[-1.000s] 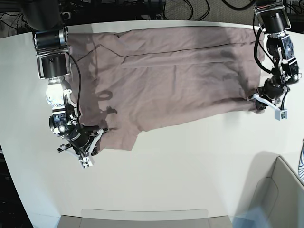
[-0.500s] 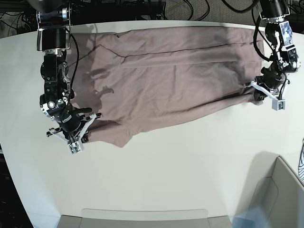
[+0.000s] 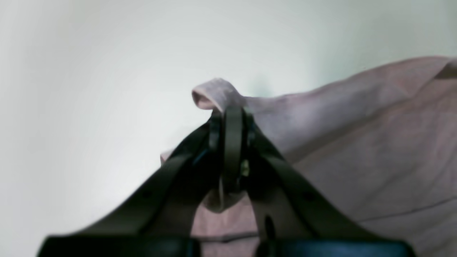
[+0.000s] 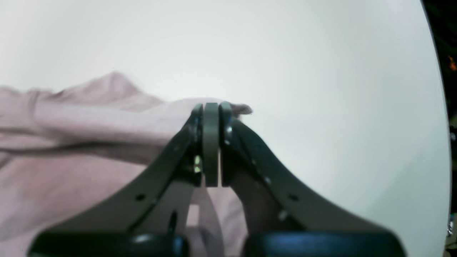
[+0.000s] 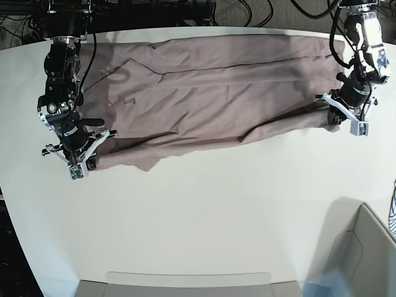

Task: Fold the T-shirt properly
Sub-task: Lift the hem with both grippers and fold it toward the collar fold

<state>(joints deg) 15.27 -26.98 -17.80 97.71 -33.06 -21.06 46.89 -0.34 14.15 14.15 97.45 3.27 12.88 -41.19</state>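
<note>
1. The T-shirt [image 5: 210, 86] lies spread across the upper half of the base view on the white table [image 5: 216, 216], reaching almost from the left edge to the right edge of the tabletop.
2. Its near edge is lifted and doubled back on itself, so a long fold runs from the lower left of the cloth to the right side, with several creases running lengthwise.
3. The right gripper [image 5: 79, 162] sits at the left of the base view, at the lower left corner of the shirt. In its wrist view the right gripper [image 4: 211, 109] has its fingers clenched together on a pinch of pink cloth, a bit of which pokes out beyond the tips.
4. The left gripper [image 5: 344, 119] sits at the right of the base view, at the right end of the fold. In its wrist view the left gripper [image 3: 232, 112] is likewise clamped on the shirt, with a small curl of the hem standing up just past the fingertips.
5. A pale grey bin [image 5: 362, 260] occupies the lower right corner of the base view, well apart from the shirt.
</note>
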